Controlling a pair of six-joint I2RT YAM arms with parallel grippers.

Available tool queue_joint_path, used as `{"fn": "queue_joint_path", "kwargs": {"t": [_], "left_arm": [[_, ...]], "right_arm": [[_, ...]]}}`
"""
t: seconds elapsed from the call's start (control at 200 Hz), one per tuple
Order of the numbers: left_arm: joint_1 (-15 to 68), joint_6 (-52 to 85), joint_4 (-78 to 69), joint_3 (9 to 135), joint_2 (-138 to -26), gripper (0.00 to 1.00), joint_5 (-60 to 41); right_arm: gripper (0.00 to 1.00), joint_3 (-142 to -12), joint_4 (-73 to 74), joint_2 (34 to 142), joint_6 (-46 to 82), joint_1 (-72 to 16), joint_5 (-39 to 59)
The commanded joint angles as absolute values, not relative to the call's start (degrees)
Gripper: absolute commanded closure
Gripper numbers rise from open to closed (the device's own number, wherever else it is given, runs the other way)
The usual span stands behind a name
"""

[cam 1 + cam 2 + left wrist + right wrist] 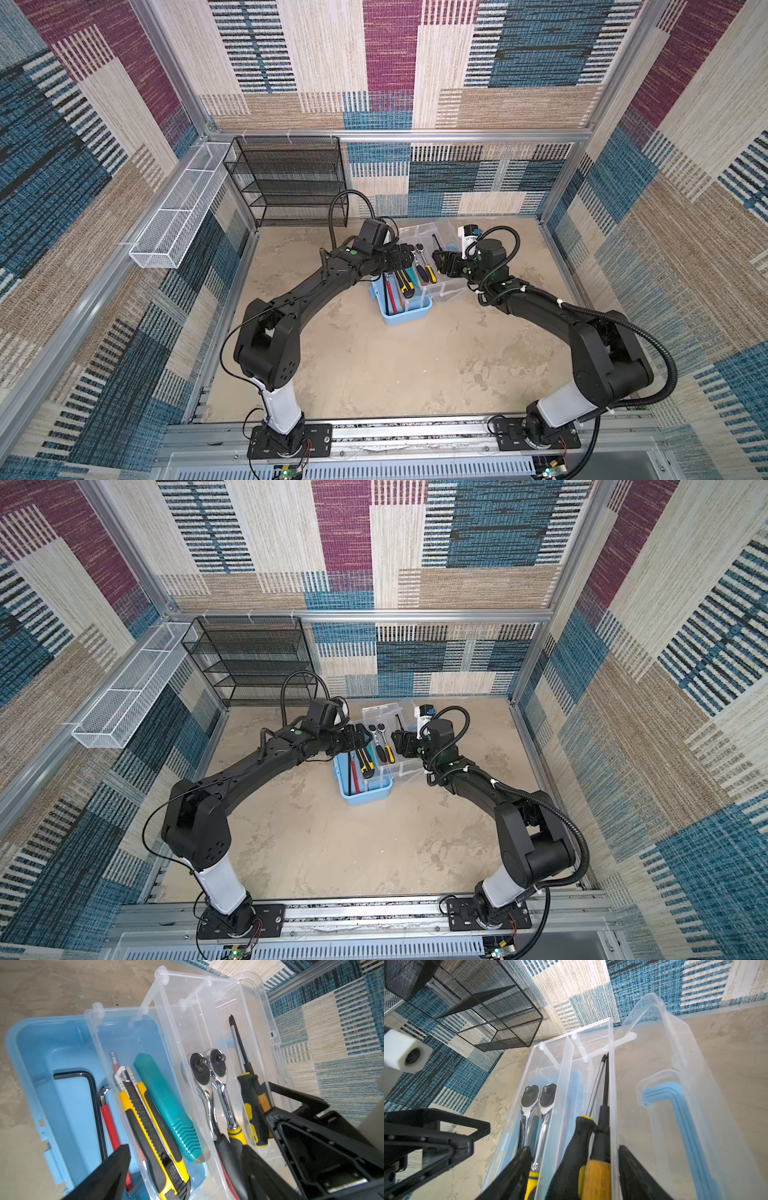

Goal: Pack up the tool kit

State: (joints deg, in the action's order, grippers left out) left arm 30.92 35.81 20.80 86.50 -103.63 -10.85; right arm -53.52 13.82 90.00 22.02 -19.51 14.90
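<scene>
The light-blue toolbox [409,316] [370,796] stands open mid-table, its clear trays fanned out and its clear lid [675,1043] lying beyond them. The base [41,1053] holds a black hex key [91,1088] and a red-handled one [108,1118]. A yellow utility knife [149,1126] and a teal one [166,1101] lie in the lower tray. Two ratchets [199,1068] and two screwdrivers [600,1126] lie in the upper tray. My left gripper [185,1147] [409,258] is open, straddling the knife tray. My right gripper [574,1148] [440,258] is open across the screwdriver compartment.
A black mesh rack [286,178] stands against the back wall at the left. A long white mesh basket [178,212] hangs on the left wall. The two grippers face each other closely over the trays. Bare table lies in front of the toolbox.
</scene>
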Motion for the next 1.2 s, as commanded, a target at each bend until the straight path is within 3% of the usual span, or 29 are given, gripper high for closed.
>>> {"fn": "queue_joint_path", "kwargs": {"t": [0.0, 0.331, 0.436, 0.536, 0.761, 1.197], "left_arm": [[31.4, 33.8, 23.2, 89.2, -105.9, 0.18, -12.5], [32.0, 32.9, 28.2, 94.5, -110.4, 0.57, -12.1], [32.0, 32.6, 29.9, 96.2, -111.8, 0.59, -12.1], [32.0, 32.6, 30.9, 97.0, -112.6, 0.68, -12.1], [32.0, 32.5, 33.0, 97.4, -113.0, 0.79, -11.4], [31.9, 32.7, 34.2, 97.1, -113.1, 0.8, -11.3]], "right_arm": [[0.32, -54.1, 12.9, 90.3, 21.3, -20.0, 15.5], [0.32, -55.7, 11.3, 91.1, 20.5, -20.3, 14.3], [0.32, -56.3, 10.9, 91.4, 20.3, -20.5, 14.1], [0.32, -56.9, 10.2, 91.7, 20.0, -20.7, 13.5], [0.3, -58.4, 8.6, 91.5, 19.8, -20.9, 11.9], [0.24, -61.5, 5.2, 89.4, 19.5, -20.9, 9.8]]}}
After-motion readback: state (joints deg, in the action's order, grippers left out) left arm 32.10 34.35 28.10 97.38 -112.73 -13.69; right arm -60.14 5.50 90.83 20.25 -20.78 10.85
